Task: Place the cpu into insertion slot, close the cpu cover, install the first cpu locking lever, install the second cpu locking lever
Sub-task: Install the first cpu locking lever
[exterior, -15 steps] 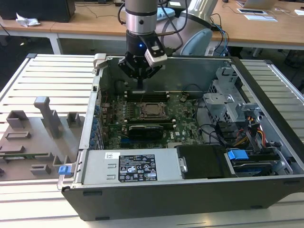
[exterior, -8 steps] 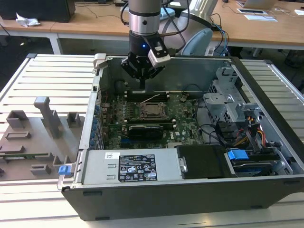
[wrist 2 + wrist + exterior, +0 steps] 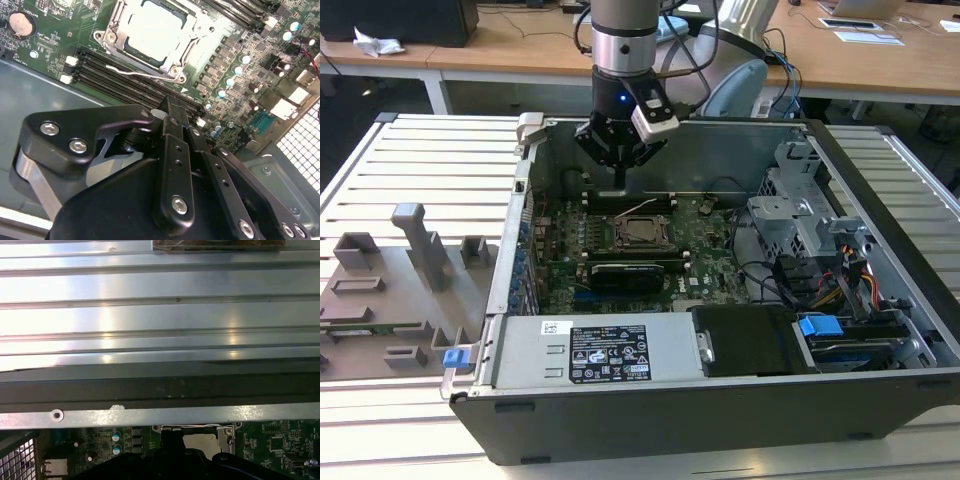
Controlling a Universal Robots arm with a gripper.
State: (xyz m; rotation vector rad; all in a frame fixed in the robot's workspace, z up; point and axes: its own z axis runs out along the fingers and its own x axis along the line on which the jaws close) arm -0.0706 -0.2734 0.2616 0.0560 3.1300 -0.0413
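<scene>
The cpu point(image 3: 152, 27) shows its pale silver top in the insertion slot on the green board, and it covers the slot's inside. The cpu cover point(image 3: 186, 47), a silver frame, lies flat around it. A thin wire lever point(image 3: 131, 72) runs along one edge of the socket. In the exterior view the cpu point(image 3: 642, 232) sits mid-board, and my gripper point(image 3: 620, 182) hangs just above and behind it, near the case's back wall. Its black fingers point(image 3: 171, 112) are shut together with nothing between them, and the tip is off the socket. The cpu point(image 3: 200, 441) is also in the first wrist view.
The open computer case point(image 3: 670, 130) walls in the board. Long black card slots point(image 3: 115, 75) lie between gripper and socket. A power supply point(image 3: 600, 350) and a drive cage point(image 3: 800, 215) crowd the front and the exterior view's right. A grey fixture tray point(image 3: 390, 290) lies outside on the left.
</scene>
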